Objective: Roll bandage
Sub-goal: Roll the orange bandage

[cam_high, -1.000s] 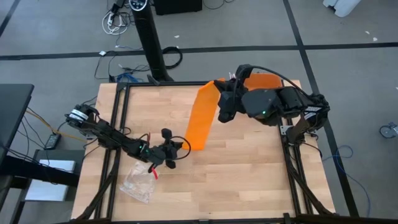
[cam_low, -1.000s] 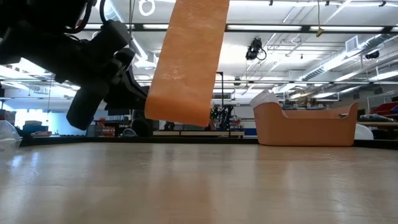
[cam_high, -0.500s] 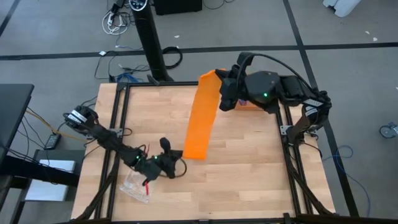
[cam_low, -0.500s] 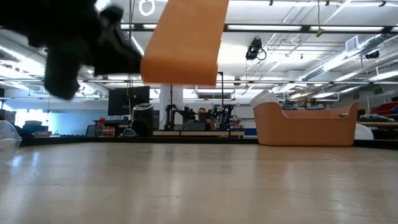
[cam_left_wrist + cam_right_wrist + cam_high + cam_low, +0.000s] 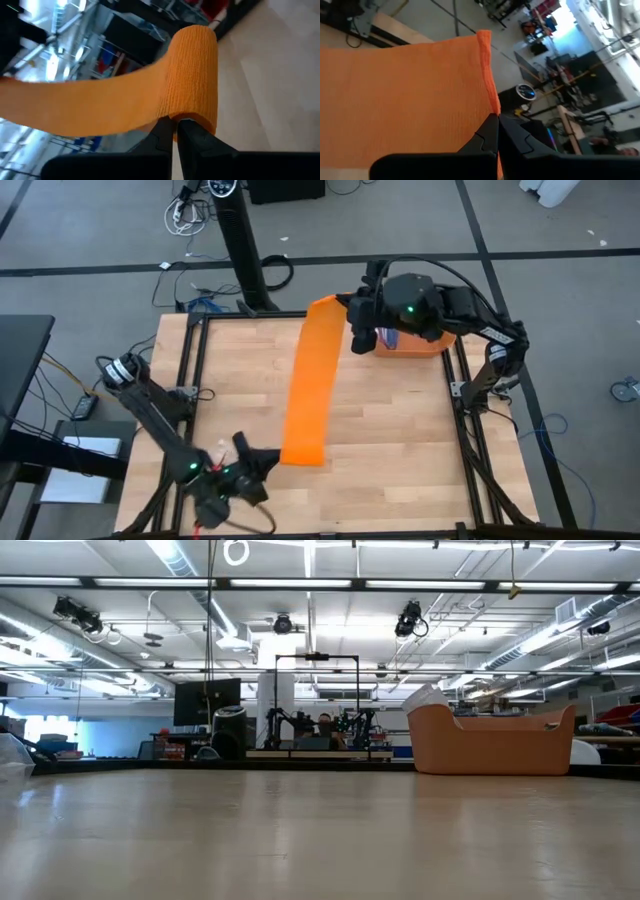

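Left tool (image 5: 243, 470), near the surface's (image 5: 400, 450) front-left edge, pinches one end of the bandage (image 5: 309, 385). The strip spans lengthwise, front-left to back-right, above open boards. Right tool (image 5: 357, 330) clamps the far end beside the orange bin (image 5: 432, 345).

1. The right arm (image 5: 455, 315) was dark, near black, built of thick rounded segments.
2. A small green light glowed on its bulky wrist housing (image 5: 408, 308).
3. A black cable (image 5: 470, 292) arched over that housing and ran back along the arm.
4. The right arm's base joint (image 5: 495, 370) showed lighter, greyish metal parts.
5. The left arm (image 5: 160, 415) was slimmer, a dark link with exposed wiring along it.
6. Its shoulder end (image 5: 120, 368) carried a pale round fitting.
7. Near the left wrist (image 5: 215, 480) small green and red spots showed.
8. Each wrist camera showed matte black, angular jaws with a notched inner edge.
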